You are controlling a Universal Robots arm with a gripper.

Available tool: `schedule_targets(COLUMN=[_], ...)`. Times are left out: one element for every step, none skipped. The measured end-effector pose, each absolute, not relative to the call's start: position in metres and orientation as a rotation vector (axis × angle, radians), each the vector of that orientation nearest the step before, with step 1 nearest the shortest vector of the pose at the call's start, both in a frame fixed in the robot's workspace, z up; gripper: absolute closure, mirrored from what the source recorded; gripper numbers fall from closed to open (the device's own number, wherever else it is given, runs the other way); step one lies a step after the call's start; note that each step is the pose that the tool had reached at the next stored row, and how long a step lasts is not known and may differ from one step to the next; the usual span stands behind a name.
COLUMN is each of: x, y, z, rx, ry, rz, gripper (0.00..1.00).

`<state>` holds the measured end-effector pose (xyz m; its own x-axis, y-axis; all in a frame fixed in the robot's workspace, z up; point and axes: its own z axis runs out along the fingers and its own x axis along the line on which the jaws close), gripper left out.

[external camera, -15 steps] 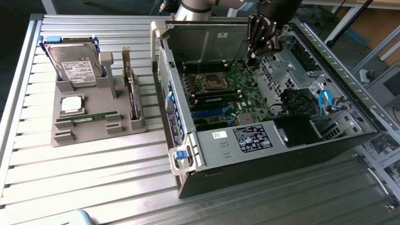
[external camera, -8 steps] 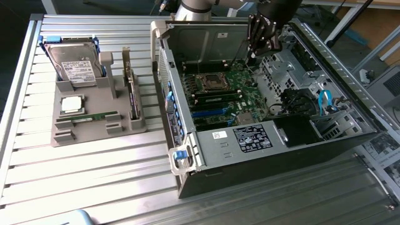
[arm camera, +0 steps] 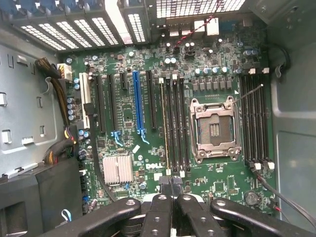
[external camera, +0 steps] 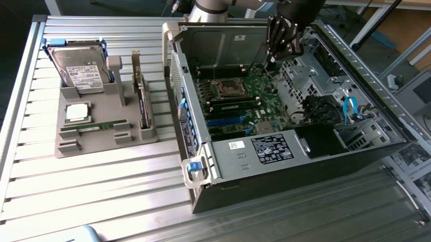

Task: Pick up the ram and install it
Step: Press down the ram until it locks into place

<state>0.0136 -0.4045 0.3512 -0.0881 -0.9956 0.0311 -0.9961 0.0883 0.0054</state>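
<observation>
Green and thin, the ram [arm camera: 163, 128] seems to stand already on its edge in a slot of the board [arm camera: 217, 185], beside the empty black slots, inside the open case [external camera: 283, 166]. The gripper [arm camera: 173, 190] hangs over the board with its fingers pressed together and nothing between them. I judge the task nearly done, but I cannot tell if the ram is fully seated; another green stick [external camera: 94, 125] lies in the grey tray [external camera: 101, 143].

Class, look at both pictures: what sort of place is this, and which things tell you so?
Probably a robotics lab bench for computer assembly: an open PC case on a slatted metal table, a grey parts holder and a robot gripper over the motherboard.
</observation>
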Motion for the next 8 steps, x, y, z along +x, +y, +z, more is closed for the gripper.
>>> schedule_targets(x=[0.0136,0.0136,0.0136,0.0136,0.0136,0.0136,0.0136,0.0136], y=[-0.4045,-0.4045,-0.4045,-0.4045,-0.4045,-0.4045,-0.4045,-0.4045], z=[0.3512,0.3512,0.3512,0.3512,0.3512,0.3512,0.3512,0.3512], rx=[2.102,2.100,2.098,2.096,2.094,2.092,2.090,2.089], ry=[-2.299,-2.300,-2.302,-2.304,-2.306,-2.308,-2.309,-2.311], rz=[0.026,0.026,0.026,0.026,0.026,0.026,0.026,0.026], gripper=[0.89,0.89,0.89,0.89,0.89,0.89,0.89,0.89])
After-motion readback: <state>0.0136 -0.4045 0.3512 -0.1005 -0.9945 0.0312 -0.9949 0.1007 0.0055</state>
